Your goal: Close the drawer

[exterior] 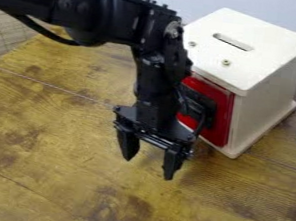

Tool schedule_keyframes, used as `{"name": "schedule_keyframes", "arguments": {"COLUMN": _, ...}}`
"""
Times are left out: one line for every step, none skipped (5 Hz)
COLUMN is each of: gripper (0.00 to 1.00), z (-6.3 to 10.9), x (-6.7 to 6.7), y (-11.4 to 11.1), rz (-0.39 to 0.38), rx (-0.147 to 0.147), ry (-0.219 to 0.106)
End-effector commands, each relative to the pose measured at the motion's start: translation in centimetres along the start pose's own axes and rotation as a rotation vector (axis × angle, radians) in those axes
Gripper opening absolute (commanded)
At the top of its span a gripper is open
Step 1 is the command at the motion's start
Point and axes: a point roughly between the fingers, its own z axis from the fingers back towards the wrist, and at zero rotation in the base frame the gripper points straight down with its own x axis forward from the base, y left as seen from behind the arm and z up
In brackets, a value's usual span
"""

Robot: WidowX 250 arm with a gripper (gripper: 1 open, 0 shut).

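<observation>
We are looking through a single fixed camera that is standing off the table (49,172) and tilting down at a steep angle, so the worn wooden top is filling most of the frame and only a strip of pale wall is showing along the upper edge. We are sitting fairly near, with the black arm (82,9) reaching in from the upper left and crossing the middle, and the cream-white box (257,65) sitting in the upper right. We are getting no second view to overlap with this one.
</observation>
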Motion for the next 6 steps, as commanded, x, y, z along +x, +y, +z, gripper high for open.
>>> {"name": "schedule_keyframes", "arguments": {"gripper": 1.00, "z": 3.9, "x": 0.4, "y": 1.4, "rz": 0.018, "rx": -0.015, "ry": -0.095}}
{"name": "schedule_keyframes", "arguments": {"gripper": 1.00, "z": 3.6, "x": 0.3, "y": 0.8, "rz": 0.018, "rx": -0.017, "ry": -0.094}}
{"name": "schedule_keyframes", "arguments": {"gripper": 1.00, "z": 3.4, "x": -0.2, "y": 1.0, "rz": -0.004, "rx": -0.021, "ry": -0.092}}
{"name": "schedule_keyframes", "arguments": {"gripper": 1.00, "z": 3.3, "x": -0.7, "y": 1.1, "rz": -0.029, "rx": -0.025, "ry": -0.088}}
{"name": "schedule_keyframes", "arguments": {"gripper": 1.00, "z": 2.6, "x": -0.3, "y": 0.6, "rz": -0.002, "rx": -0.028, "ry": -0.088}}
{"name": "schedule_keyframes", "arguments": {"gripper": 1.00, "z": 1.9, "x": 0.0, "y": 0.2, "rz": 0.025, "rx": -0.030, "ry": -0.082}}
